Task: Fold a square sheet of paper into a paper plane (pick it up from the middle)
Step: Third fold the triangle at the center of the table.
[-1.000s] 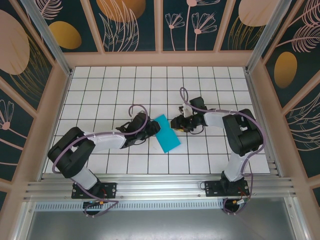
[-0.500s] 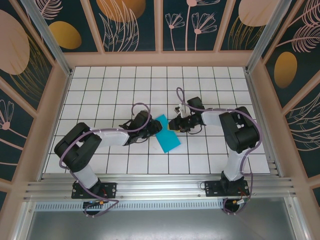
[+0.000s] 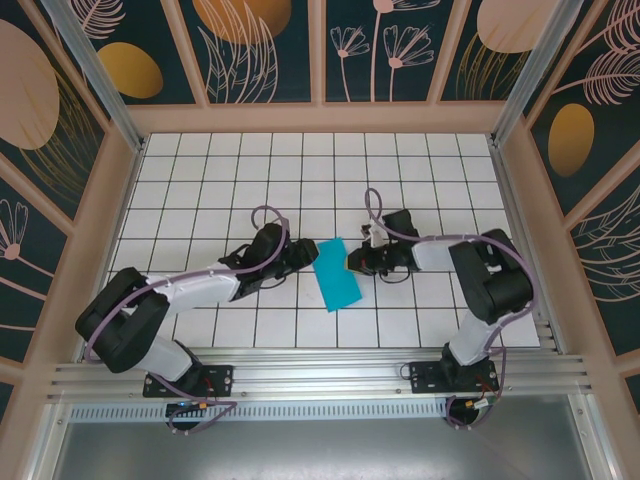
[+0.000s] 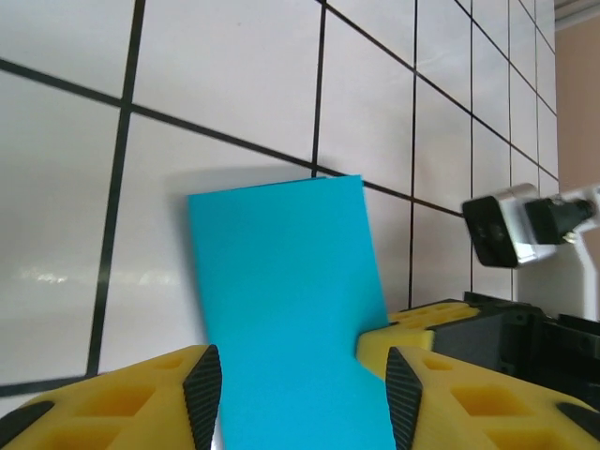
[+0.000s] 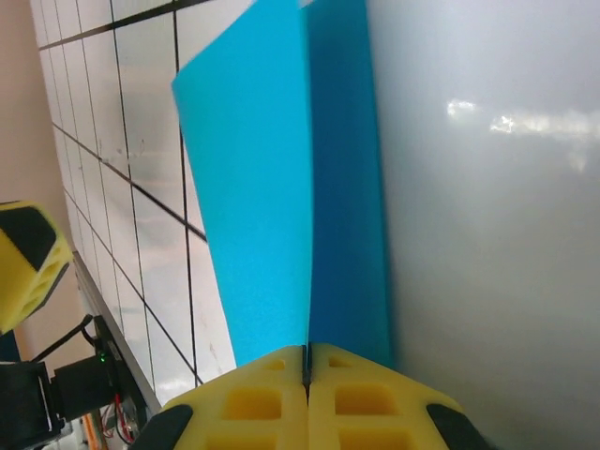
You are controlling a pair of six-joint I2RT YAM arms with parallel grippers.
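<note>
The square sheet of paper [image 3: 336, 275] is teal-blue and creased into a narrow rectangle, and it sits on the white tiles between both arms. No paper plane is in view. My left gripper [image 3: 305, 254] stands open at the sheet's left side. In the left wrist view the sheet [image 4: 286, 309] runs between the left gripper's [image 4: 302, 398] spread fingers. My right gripper [image 3: 353, 262] is at the sheet's right edge, shut on it. In the right wrist view the sheet's [image 5: 281, 187] crease runs into the seam of the right gripper's [image 5: 307, 354] closed jaws.
A white tiled floor [image 3: 200, 180] with black grid lines is ringed by a wooden frame and patterned walls [image 3: 60, 150]. A metal rail [image 3: 320, 380] runs along the near edge by both arm bases. A yellow finger of the right gripper [image 4: 417, 333] shows in the left wrist view.
The right gripper has closed on the sheet's right edge. The sheet has turned more upright and shifted slightly toward the near edge. The left gripper has barely moved.
</note>
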